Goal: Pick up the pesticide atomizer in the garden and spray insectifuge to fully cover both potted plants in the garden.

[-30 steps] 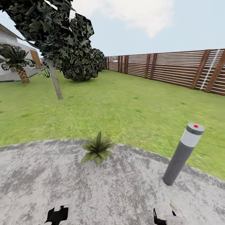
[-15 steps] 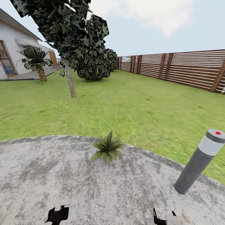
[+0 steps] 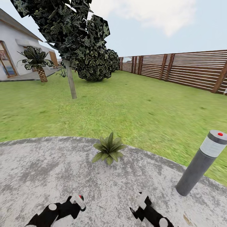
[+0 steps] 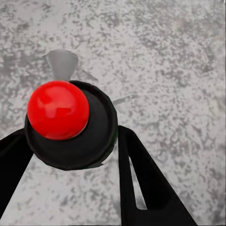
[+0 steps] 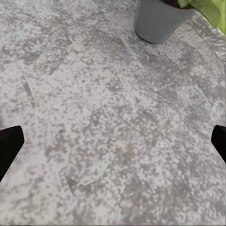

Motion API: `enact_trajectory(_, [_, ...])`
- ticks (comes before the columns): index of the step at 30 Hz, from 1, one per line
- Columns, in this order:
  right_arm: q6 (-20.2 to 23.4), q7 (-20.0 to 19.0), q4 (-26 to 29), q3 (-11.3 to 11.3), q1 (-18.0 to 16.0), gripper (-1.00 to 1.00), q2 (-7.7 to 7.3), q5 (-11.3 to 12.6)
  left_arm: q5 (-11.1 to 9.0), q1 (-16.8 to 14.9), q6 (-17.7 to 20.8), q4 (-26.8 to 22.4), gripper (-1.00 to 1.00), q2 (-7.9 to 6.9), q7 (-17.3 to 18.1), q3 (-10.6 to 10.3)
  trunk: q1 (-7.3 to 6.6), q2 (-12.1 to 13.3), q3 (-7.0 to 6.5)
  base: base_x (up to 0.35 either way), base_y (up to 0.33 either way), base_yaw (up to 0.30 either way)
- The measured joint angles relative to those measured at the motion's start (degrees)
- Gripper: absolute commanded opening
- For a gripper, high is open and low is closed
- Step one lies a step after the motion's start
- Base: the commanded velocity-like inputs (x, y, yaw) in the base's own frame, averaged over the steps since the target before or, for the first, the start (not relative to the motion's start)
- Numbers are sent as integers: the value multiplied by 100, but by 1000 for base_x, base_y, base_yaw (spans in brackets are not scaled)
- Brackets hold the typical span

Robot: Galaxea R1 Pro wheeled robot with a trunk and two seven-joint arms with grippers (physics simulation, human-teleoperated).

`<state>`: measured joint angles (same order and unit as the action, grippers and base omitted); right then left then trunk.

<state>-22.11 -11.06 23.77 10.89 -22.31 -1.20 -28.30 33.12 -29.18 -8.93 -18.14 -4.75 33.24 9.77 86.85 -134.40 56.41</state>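
Left wrist view: red-topped dark pesticide atomizer

Patio: mottled grey and white speckle. Potted plant at the patio's far edge: green pointed leaves. Pesticide atomizer: black body, glossy red top. Bollard lamp: dark grey post, pale band, red dot. Lawn beyond the patio: green. Fence: brown slats.

Round grey paved patio, speckled, bordered by green lawn. On the paving: one potted plant near the lawn edge; one grey bollard lamp with red dot, standing tilted, at right.
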Motion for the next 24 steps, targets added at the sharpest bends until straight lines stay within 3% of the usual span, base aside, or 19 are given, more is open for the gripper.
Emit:
enact_trajectory(2, [677,-1123,686,-9,-82,100,23,-4,320,-232,361,-40,-100,-69,623,12,0,0,-1,0,0,0])
enact_trajectory(5, [1496,-2073,1461,10,-165,100,152,-18,566,-495,606,-57,-100,-118,1199,-46,0,0,0,0,0,0])
enact_trajectory(7, [1844,-2296,1689,15,-209,100,306,-41,810,-606,659,-60,-100,-123,1479,-145,0,0,0,0,0,0])
enact_trajectory(8, [2002,-2375,1762,19,-259,100,400,-55,1038,-691,693,-61,-100,-116,1659,-200,0,0,0,0,0,0])
enact_trajectory(11, [2152,-2497,1814,37,-402,100,538,-97,1463,-819,772,-61,-100,-81,1951,-252,0,0,0,0,0,0])
enact_trajectory(15, [2196,-3071,1827,196,-580,100,586,-119,1686,-859,788,-68,-100,-38,2065,-269,0,0,1,0,0,0])
enact_trajectory(16, [2198,-3146,1826,213,-611,-100,589,-121,1730,-862,788,-69,-100,-36,2082,-270,0,0,1,0,0,0])
enact_trajectory(20, [2202,-3276,1824,240,-670,-100,593,-127,1946,-867,779,-69,-100,-21,2110,-271,0,0,1,0,0,0])
enact_trajectory(24, [2233,-3286,1829,263,-676,-100,594,-130,2014,-868,763,-70,-100,73,2121,-272,0,0,1,0,0,0])
